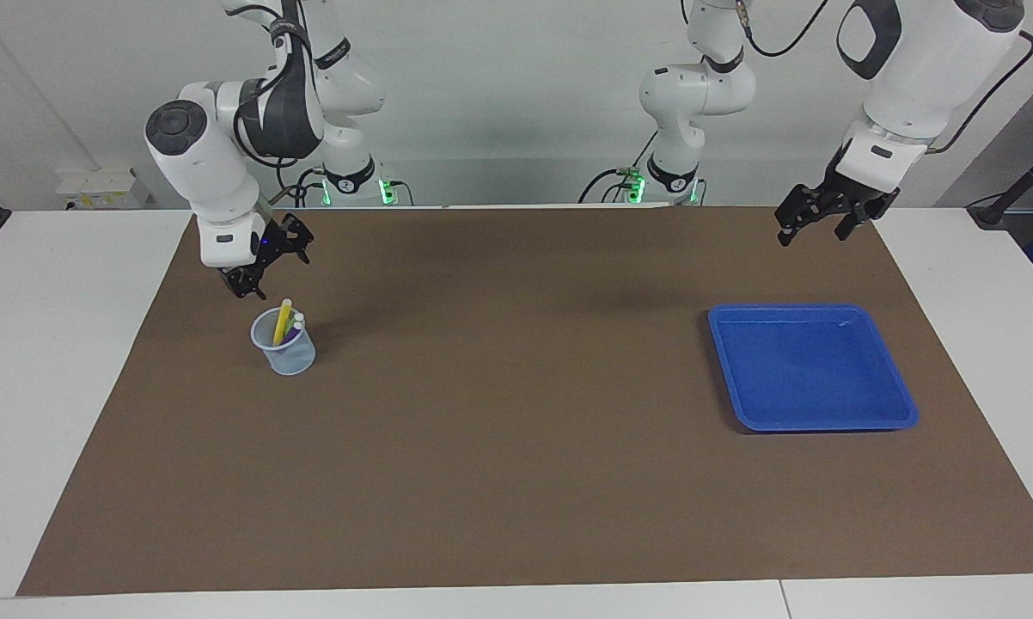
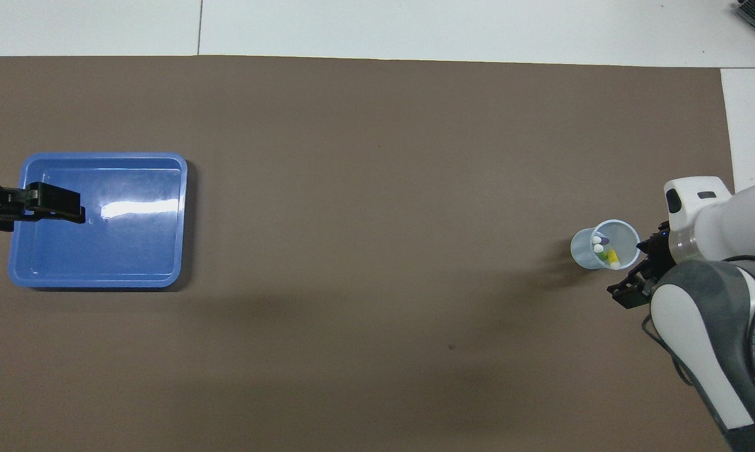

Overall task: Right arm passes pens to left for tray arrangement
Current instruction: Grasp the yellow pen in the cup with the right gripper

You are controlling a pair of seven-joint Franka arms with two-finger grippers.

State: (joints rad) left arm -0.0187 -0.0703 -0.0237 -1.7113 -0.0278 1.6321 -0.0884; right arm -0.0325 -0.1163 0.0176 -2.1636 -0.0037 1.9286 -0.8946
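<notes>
Three pens stand in a small translucent cup (image 1: 288, 357) toward the right arm's end of the mat: yellow (image 1: 283, 320), green (image 2: 602, 253) and purple (image 2: 602, 239), pale tips up. My right gripper (image 1: 263, 273), with its blue light, hangs open and tilted over the mat just beside the cup's rim, touching nothing; in the overhead view the right gripper (image 2: 629, 292) is next to the cup (image 2: 581, 250). The blue tray (image 1: 813, 370) lies empty toward the left arm's end. My left gripper (image 1: 813, 232) hangs open high up, over the tray's (image 2: 101, 257) outer edge, as the left gripper (image 2: 70, 211) shows from above.
A brown mat (image 1: 516, 447) covers most of the white table (image 1: 52, 344). Both arm bases stand at the robots' edge. A black cable loops from the right wrist (image 2: 651, 326).
</notes>
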